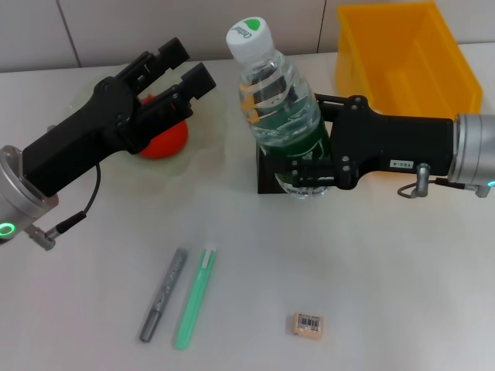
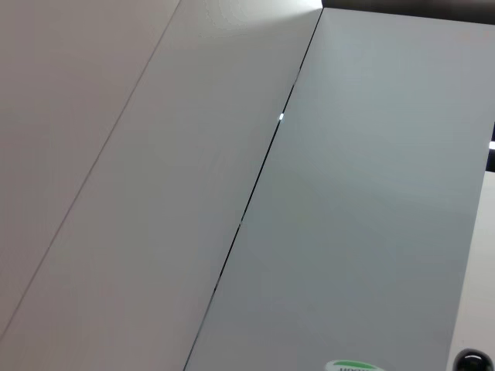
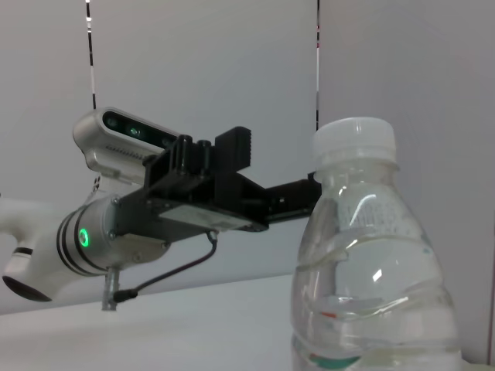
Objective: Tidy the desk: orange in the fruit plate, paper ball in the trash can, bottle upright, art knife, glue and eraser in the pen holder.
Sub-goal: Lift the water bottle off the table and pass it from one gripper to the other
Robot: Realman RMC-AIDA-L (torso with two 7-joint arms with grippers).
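Eraser [image 1: 308, 325] lay nearest, untouched; right gripper [image 1: 305, 171] jaws pinched the full, likely heavy and slick bottle [image 1: 277, 108] low on its label, left gripper [image 1: 172, 68] jaws spread above the orange [image 1: 164, 139]

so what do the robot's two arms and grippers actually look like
Both match: a silver-grey metal wrist segment leading into a boxy matte black gripper. The left gripper has chunky black fingers, a glowing green ring light on its wrist, and a thin black cable looping to a small metal plug. The right gripper carries a small white label with dark print, a faint teal light at its wrist, and a similar grey cable loop.
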